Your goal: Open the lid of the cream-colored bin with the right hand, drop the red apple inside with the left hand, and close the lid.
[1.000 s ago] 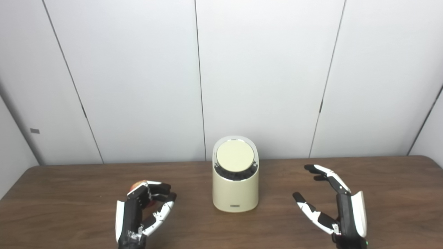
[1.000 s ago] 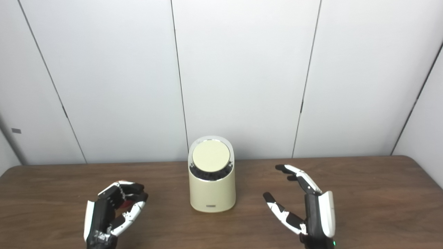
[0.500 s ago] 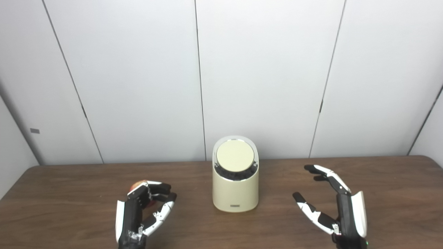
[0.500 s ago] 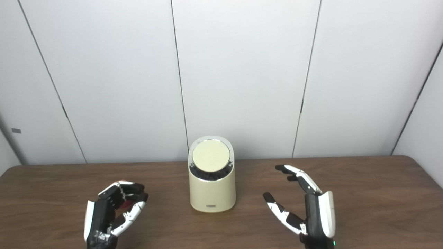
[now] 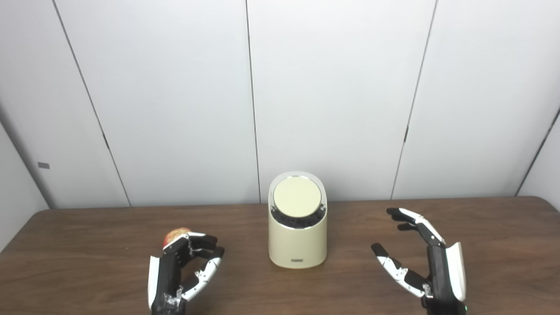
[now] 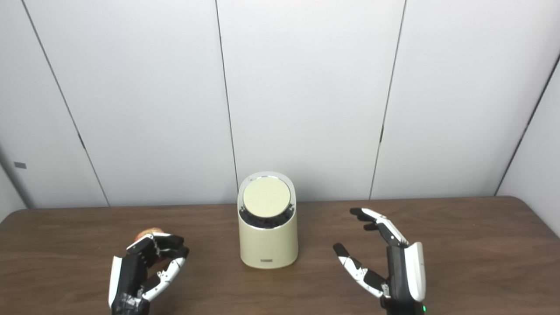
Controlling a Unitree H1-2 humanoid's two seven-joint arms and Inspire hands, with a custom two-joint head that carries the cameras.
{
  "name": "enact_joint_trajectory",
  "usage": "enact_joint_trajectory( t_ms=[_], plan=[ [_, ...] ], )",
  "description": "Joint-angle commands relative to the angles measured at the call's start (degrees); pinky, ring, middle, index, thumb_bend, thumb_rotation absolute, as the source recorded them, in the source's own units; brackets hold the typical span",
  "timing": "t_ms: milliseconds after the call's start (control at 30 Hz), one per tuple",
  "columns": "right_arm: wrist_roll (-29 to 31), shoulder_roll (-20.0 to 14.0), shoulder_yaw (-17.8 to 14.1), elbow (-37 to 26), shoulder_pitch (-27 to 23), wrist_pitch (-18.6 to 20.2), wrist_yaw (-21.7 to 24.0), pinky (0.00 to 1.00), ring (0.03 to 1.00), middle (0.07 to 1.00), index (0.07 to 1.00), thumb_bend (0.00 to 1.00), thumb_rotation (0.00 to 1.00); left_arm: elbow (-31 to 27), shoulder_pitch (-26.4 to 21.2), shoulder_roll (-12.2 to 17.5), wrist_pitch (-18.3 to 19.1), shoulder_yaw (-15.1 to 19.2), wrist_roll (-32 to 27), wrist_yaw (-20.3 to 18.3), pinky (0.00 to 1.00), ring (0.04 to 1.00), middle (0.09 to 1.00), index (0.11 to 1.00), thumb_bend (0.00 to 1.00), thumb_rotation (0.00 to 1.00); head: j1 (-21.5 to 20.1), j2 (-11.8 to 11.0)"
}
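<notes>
The cream-colored bin stands mid-table with its round lid down. The red apple rests on the table left of the bin. My left hand sits just in front of the apple. Its fingers curl in front of the apple and hide the fruit's lower part. No red shows between fingers and thumb, so the hand holds nothing. My right hand hovers right of the bin, open, fingers spread and palm turned toward the bin, well apart from it.
The brown wooden table runs to a white panelled wall close behind the bin. The table's right corner is rounded. Bare wood lies between each hand and the bin.
My left hand has barely moved; the apple now shows more above the fingers. The right hand has shifted very slightly. Bin and lid are unchanged.
</notes>
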Motion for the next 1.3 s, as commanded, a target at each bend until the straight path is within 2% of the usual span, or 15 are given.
enact_joint_trajectory(
  t_ms=[0,67,100,200,300,433,500,600,833,1000,1100,1267],
  plan=[
    [0.78,0.65,-0.54,-3.16,0.25,1.95,3.02,0.61,0.711,0.737,0.735,0.63,0.68,-0.52,-2.21,0.31,-2.41,-0.04,0.07,-0.05,0.50,0.569,0.580,0.493,0.48,0.07,-0.03,-0.08],
    [1.75,0.76,-1.09,-7.21,-1.05,5.15,6.41,0.64,0.731,0.752,0.742,0.73,0.79,-0.25,-2.36,0.27,-2.52,-0.08,0.05,-0.04,0.50,0.569,0.579,0.493,0.48,0.07,0.03,-0.26],
    [2.59,0.96,-1.24,-9.35,-1.93,6.79,8.27,0.65,0.741,0.758,0.745,0.73,0.82,-0.02,-2.44,0.33,-2.68,-0.13,0.05,-0.10,0.51,0.569,0.580,0.493,0.48,0.07,-0.03,-0.38],
    [4.38,1.90,-1.56,-14.11,-4.52,11.59,13.13,0.67,0.766,0.783,0.763,0.74,0.84,0.42,-2.59,0.51,-2.82,-0.30,0.27,-0.17,0.51,0.569,0.581,0.493,0.48,0.07,-0.26,-0.52],
    [1.69,3.00,-1.52,-17.97,-7.65,17.87,16.78,0.70,0.792,0.807,0.795,0.77,0.85,0.62,-2.56,0.55,-2.72,-0.38,0.03,-0.27,0.51,0.567,0.582,0.493,0.48,0.07,-0.28,-0.57],
    [-2.04,4.55,-1.31,-21.63,-11.97,25.51,20.67,0.71,0.808,0.813,0.806,0.83,0.80,0.73,-2.46,0.49,-2.81,-0.56,0.34,-0.03,0.51,0.567,0.582,0.493,0.48,0.07,0.02,-0.51],
    [-3.13,5.73,-1.04,-22.03,-14.10,28.01,21.75,0.74,0.835,0.834,0.813,0.86,0.73,0.79,-2.46,0.52,-2.98,-0.62,0.42,-0.03,0.50,0.564,0.580,0.493,0.48,0.07,0.10,-0.53],
    [-3.82,6.70,-0.75,-21.60,-16.45,29.94,22.84,0.76,0.849,0.854,0.837,0.85,0.66,0.78,-2.43,0.52,-2.92,-0.65,0.43,-0.05,0.50,0.565,0.582,0.493,0.48,0.07,0.16,-0.53],
    [-7.59,7.44,0.18,-18.14,-21.30,33.22,23.51,0.76,0.853,0.853,0.833,0.84,0.60,1.20,-2.57,0.27,-3.47,-0.64,-0.07,-0.06,0.50,0.561,0.578,0.493,0.48,0.07,0.16,-0.74],
    [-11.73,7.10,1.62,-14.53,-24.83,36.69,24.19,0.73,0.862,0.874,0.854,0.89,0.59,1.19,-2.60,0.03,-3.41,-0.70,0.24,-0.03,0.50,0.567,0.581,0.493,0.48,0.07,0.15,-0.79],
    [-13.12,6.69,2.27,-11.58,-26.61,37.31,23.71,0.72,0.868,0.886,0.868,0.92,0.53,1.38,-2.67,-0.01,-3.63,-0.75,0.39,0.01,0.50,0.565,0.582,0.493,0.48,0.07,0.21,-0.97],
    [-10.62,6.31,2.29,-6.31,-29.11,37.98,25.53,0.57,0.807,0.931,0.914,0.93,0.43,1.74,-2.72,-0.10,-4.15,-0.91,0.65,0.11,0.50,0.563,0.581,0.492,0.48,0.07,0.45,-1.15]
  ],
)
